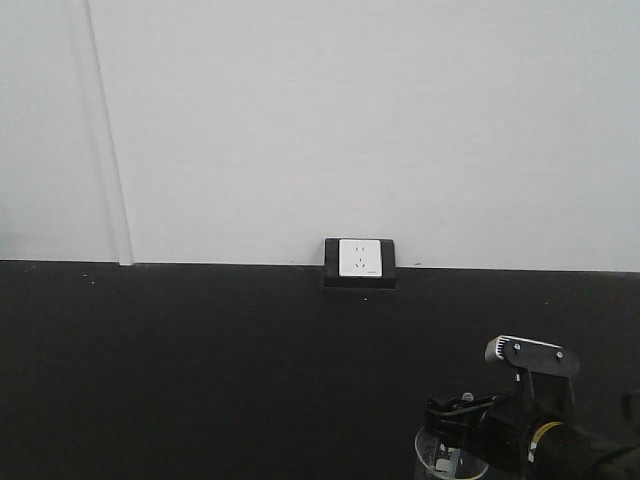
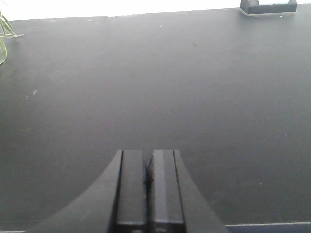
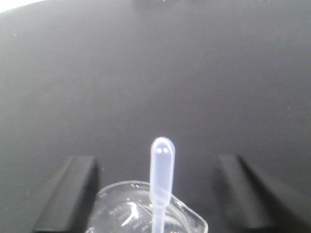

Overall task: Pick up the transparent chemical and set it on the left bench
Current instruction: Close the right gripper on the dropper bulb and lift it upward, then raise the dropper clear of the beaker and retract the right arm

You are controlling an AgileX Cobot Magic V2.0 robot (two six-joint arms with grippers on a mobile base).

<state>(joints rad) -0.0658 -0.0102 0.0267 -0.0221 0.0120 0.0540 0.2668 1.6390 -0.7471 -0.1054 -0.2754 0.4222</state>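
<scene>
Currently the right gripper (image 3: 155, 162) has its jaws spread wide apart, one on each side of the transparent dropper (image 3: 162, 165), with clear space between each jaw and the dropper. The dropper stands nearly upright in a clear glass beaker (image 3: 121, 211), its rounded bulb rising above the rim. The beaker carries faint white graduation marks on its wall; they are too blurred to read. It stands on the matte black worktop (image 3: 155, 73).

The left gripper (image 2: 148, 170) has its jaws pressed together with nothing between them and is positioned above a bare area of the worktop. Green plant leaves (image 2: 4, 34) enter that view at the upper left edge.

At the rear of the worktop, a white wall socket (image 1: 359, 257) sits in a black housing against the white wall (image 1: 350, 120). No lettering on the socket is legible.
</scene>
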